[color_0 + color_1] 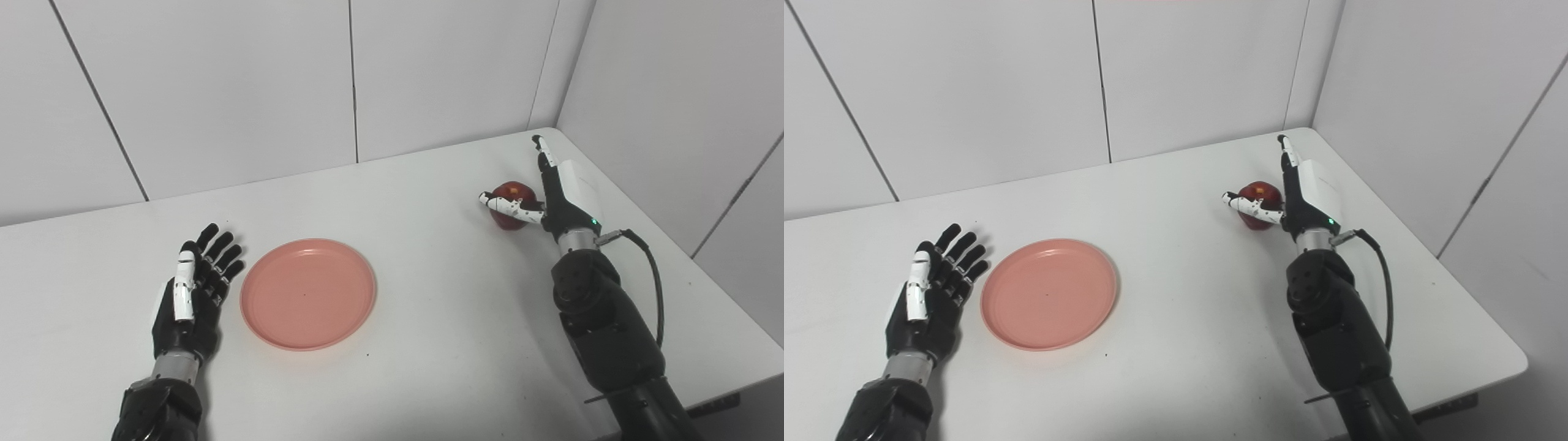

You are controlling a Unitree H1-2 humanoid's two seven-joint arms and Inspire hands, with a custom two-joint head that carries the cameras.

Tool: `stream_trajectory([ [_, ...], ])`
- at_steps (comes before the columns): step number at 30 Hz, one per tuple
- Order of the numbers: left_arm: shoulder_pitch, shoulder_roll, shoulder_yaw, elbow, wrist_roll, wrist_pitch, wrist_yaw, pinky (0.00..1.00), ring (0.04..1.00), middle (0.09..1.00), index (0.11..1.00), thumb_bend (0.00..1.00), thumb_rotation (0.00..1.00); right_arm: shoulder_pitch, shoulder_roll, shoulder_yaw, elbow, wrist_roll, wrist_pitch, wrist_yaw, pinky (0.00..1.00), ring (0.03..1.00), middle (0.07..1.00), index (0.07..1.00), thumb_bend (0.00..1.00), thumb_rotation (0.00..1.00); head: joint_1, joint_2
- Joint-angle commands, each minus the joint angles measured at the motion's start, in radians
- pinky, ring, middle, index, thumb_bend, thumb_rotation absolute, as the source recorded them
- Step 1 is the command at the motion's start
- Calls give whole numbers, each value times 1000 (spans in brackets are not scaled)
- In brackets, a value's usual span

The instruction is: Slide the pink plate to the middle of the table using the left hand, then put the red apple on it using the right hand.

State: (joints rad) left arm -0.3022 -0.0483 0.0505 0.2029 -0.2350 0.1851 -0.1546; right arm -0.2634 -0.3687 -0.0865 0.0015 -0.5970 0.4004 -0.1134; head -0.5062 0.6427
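— Plate first: where does it sit?

— The pink plate (308,294) lies flat on the white table (429,318), just beside the left hand (190,294), on its little-finger side. Its near rim comes close to the fingers (220,257) but I see a thin strip of table between them — not touching.

— And that hand's posture?

— Spread wide, palm turned toward the plate, fingers straight and pointing away from the robot. It holds nothing, and rests low over the table or on it; I cannot tell which.

— Apple?

— The red apple (1260,205) stands upright on the table, far off to the right of the plate, right against the right hand (1298,202). It sits on the palm side of that hand, in the space between thumb and fingers.

— Grasped?

— Not closed on it. The right hand stands on edge, fingers stretched up and forward past the apple, the white thumb (508,207) reaching across the apple's front face. Whether the thumb actually presses the skin is hard to tell; the fingers are clearly not wrapped round it.

— Anything else nearby?

— A black cable (649,275) loops out from the right wrist and runs back along the forearm. White wall panels (245,92) rise behind the table, and more beyond the right hand.
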Motion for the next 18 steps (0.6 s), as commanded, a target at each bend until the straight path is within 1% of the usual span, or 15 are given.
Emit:
stream_trajectory([
  [1,22,4,0,14,-4,50,11,882,878,890,875,375,1000,-47,-29,-4,-14,2,-3,-3,777,896,941,953,1000,529,1,1],
  [12,23,6,2,9,-6,51,9,890,883,893,875,371,1000,-46,-34,4,-4,16,-11,5,778,896,939,954,1000,521,2,6],
  [15,23,8,2,7,-5,55,9,883,877,888,871,374,1000,-46,-32,6,-3,21,-11,7,775,893,938,952,1000,502,0,11],
  [18,24,8,1,4,-6,58,8,882,877,888,872,375,1000,-45,-36,18,-7,10,9,20,781,899,945,957,1000,523,0,12],
])
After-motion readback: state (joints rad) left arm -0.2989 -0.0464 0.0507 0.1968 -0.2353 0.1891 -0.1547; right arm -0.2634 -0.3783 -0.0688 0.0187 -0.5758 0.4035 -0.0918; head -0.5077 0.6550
